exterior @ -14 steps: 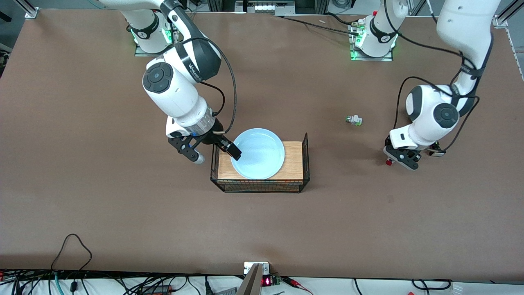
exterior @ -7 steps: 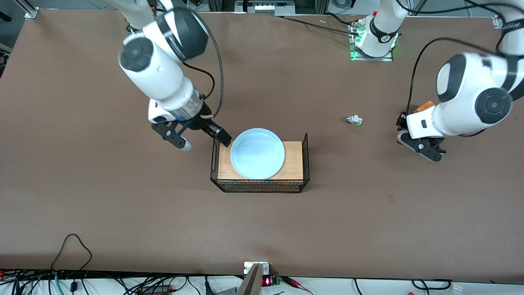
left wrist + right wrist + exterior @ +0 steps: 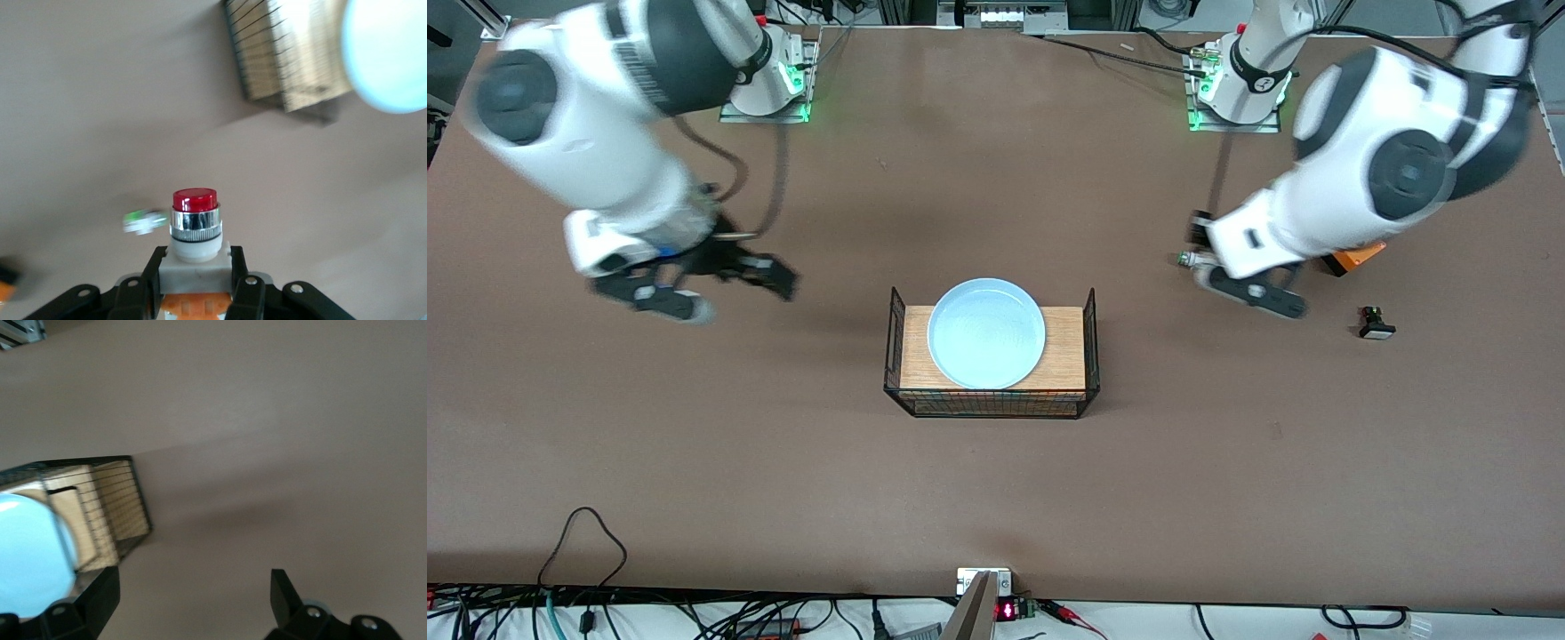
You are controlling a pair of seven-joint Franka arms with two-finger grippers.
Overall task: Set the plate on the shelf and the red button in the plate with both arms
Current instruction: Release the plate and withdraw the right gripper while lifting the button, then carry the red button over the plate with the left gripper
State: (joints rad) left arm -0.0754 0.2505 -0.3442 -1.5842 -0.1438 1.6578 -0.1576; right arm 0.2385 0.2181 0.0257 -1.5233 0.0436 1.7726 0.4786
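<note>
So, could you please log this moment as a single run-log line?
plate: on wooden tray | right tool: open, empty, over table | left tool: shut on red button, over table

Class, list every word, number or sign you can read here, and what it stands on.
Nothing can be read.
Red lit display at the table edge nearest the front camera: digits too small.
Round mark on the left arm's base: too small.
Plate, and red button in the left gripper: no markings.
Right gripper, open over the table: none.
</note>
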